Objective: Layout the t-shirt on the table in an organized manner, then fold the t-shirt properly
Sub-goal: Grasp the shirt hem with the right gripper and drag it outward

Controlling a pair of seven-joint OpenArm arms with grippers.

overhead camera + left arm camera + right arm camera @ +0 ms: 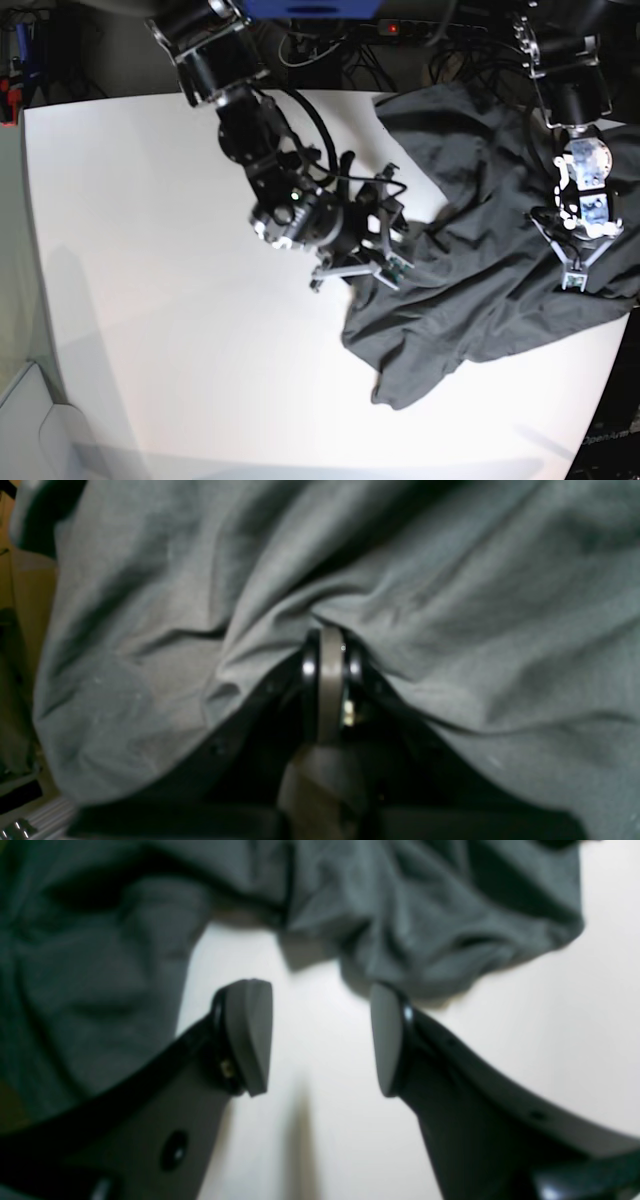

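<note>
Left wrist view: the left claw is pressed together, its pads pinching a fold of the shirt; grey wrinkled cloth fills nearly the whole view.

Right wrist view: the right claw stands spread, nothing between its pads, above bare white counter. Bunched shirt lies just beyond the fingertips and along the left side.

Base view: the shirt lies crumpled on the counter's right half. The right claw sits at the cloth's left edge; the left claw sits on the cloth near the right rim.
</note>
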